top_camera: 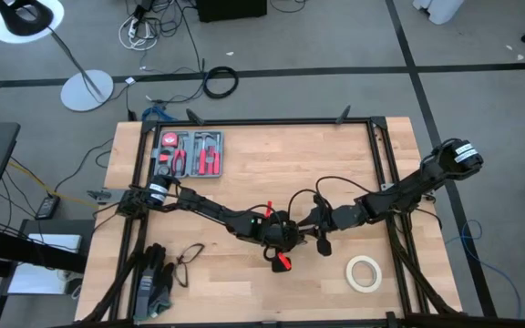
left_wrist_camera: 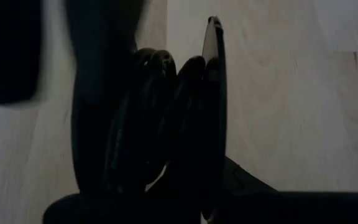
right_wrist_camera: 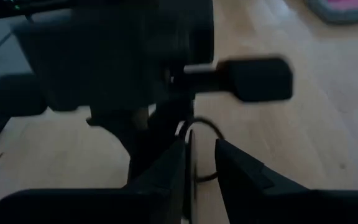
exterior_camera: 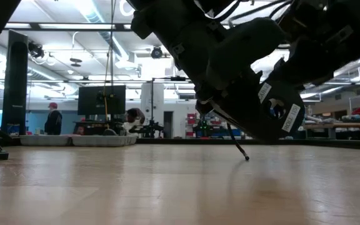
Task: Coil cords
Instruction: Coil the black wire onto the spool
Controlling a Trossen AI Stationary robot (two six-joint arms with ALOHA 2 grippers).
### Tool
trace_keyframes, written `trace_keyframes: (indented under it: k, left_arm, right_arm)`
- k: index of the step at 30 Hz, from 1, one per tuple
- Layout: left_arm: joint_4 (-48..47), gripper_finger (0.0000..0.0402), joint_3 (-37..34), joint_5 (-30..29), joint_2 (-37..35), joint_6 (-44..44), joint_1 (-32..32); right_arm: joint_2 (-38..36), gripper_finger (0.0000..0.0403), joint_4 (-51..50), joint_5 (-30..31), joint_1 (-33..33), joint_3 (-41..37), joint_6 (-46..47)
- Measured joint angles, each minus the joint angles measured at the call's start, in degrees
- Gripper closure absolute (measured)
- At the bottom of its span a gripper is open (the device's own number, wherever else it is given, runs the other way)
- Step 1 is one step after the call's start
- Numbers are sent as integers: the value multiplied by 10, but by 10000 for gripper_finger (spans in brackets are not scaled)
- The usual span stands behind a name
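Two grippers meet at the table's near middle. Nearest, right of them, lies a cream tape roll (top_camera: 364, 272); near left lie dark gloves (top_camera: 153, 281). The left gripper (top_camera: 281, 239) has its fingers (left_wrist_camera: 211, 112) pressed together on bunched loops of the cord (left_wrist_camera: 145, 124). Touching it on the right, the right gripper (top_camera: 321, 239) holds its jaws apart around a thin strand of that cord. Far left sits a tray of red-handled tools (top_camera: 190, 152). No writing is legible.
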Motion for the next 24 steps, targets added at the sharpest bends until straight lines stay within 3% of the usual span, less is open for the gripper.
trace_keyframes:
  k: [15,18,21,24]
  left_arm:
    - [-18,402,0,-2,0,-2,-4]
    - [-22,402,-1,-3,0,-2,-4]
    - [-25,402,-1,-3,0,-2,-4]
    - [-34,402,-1,-11,0,-2,-5]
  right_arm:
    - [66,320,54,-25,-13,1,23]
    - [76,340,56,-31,-12,2,25]
    - [84,386,59,-45,-12,2,22]
    - [86,395,60,-59,-12,2,25]
